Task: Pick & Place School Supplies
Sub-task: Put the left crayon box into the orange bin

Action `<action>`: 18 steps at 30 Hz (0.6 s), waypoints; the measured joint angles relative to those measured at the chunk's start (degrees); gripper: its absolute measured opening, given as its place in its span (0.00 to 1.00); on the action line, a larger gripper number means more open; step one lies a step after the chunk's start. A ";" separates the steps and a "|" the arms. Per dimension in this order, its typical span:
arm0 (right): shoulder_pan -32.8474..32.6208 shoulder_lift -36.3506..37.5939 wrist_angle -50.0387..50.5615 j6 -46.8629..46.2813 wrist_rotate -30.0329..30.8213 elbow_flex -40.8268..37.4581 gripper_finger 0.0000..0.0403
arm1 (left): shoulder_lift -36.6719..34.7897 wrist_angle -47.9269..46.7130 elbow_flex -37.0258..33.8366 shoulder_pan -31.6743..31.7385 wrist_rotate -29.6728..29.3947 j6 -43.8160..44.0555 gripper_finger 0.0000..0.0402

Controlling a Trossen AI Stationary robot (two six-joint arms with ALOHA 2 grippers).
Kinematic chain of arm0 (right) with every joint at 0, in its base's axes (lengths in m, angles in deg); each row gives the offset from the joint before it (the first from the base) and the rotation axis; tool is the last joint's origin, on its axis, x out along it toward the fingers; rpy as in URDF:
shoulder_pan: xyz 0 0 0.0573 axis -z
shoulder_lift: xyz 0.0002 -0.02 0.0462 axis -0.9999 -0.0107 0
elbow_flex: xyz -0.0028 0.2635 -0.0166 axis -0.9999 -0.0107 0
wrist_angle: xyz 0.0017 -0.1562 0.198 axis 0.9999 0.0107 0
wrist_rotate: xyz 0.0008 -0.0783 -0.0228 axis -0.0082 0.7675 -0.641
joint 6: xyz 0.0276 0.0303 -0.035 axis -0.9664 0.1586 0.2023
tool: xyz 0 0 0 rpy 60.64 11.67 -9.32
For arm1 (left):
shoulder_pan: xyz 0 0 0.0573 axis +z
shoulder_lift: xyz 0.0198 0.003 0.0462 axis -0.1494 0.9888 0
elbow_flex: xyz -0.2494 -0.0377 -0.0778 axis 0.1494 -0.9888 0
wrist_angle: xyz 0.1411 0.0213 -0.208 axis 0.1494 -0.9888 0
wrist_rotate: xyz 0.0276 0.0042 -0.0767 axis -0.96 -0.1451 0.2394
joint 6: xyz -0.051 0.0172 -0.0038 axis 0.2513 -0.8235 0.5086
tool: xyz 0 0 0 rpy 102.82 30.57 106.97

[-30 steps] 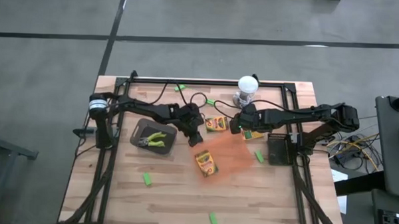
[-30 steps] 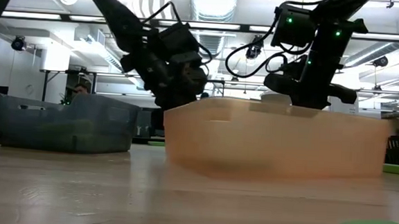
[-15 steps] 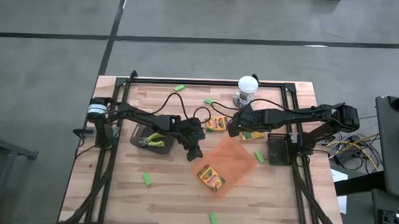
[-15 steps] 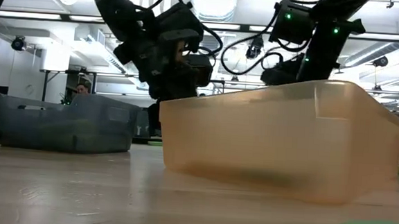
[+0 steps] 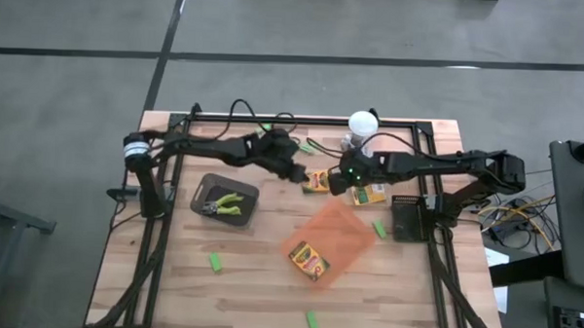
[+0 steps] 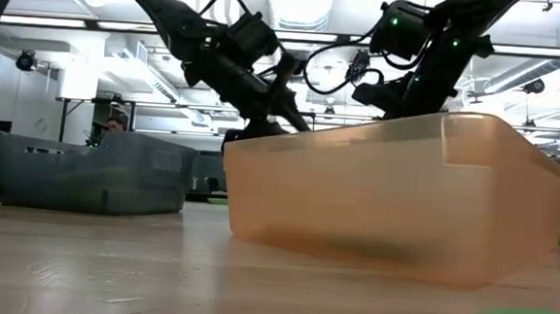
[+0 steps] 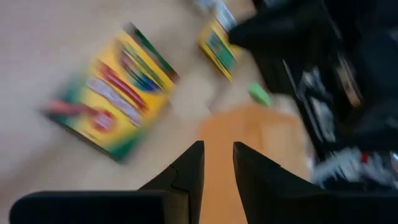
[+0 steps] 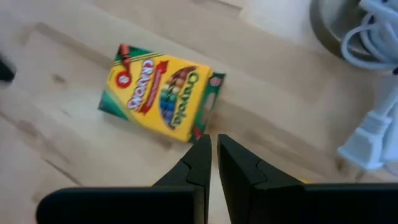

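A yellow-and-green crayon box lies flat on the far middle of the table between both grippers; it also shows as crayon box and crayon box. My left gripper hovers just left of it, narrowly open. My right gripper hovers just right of it, shut. A second box lies beside the right arm. A third box lies in the orange tray. One plier-like tool lies in a grey bin. Green pieces are scattered.
The orange tray stands near the table's middle, turned cornerwise. The grey bin sits left of it. A white lamp with its cable stands at the far edge. A black mesh holder stands to the right.
The orange tray slid toward the near edge and turned, carrying its crayon box with it, then stayed still. My left gripper left the tray's left side and moved toward the far edge and right, toward the far crayon box. My right gripper shifted slightly left toward the same box.
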 joint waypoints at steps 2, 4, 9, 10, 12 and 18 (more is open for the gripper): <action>2.09 0.00 -0.12 1.54 -3.64 0.00 0.07 | -0.01 -0.25 0.00 1.30 -2.50 0.43 0.22; 4.41 -0.03 -0.63 3.43 -8.26 0.00 0.07 | -0.01 -0.09 0.00 2.33 -3.44 1.80 0.22; 9.30 -0.11 -4.13 7.56 -14.87 -0.02 0.07 | -0.01 -0.18 0.00 3.00 -5.31 3.31 0.22; 10.11 -0.11 -4.80 8.26 -15.96 0.03 0.07 | -0.01 -0.39 0.00 2.99 -6.45 3.94 0.22; 11.62 -0.11 -5.87 9.63 -18.66 0.07 0.07 | 0.03 -1.37 0.00 2.97 -8.91 4.87 0.22; 14.28 -0.37 -6.02 12.61 -21.74 0.07 0.07 | 1.14 -2.30 0.00 2.70 -10.35 7.46 0.22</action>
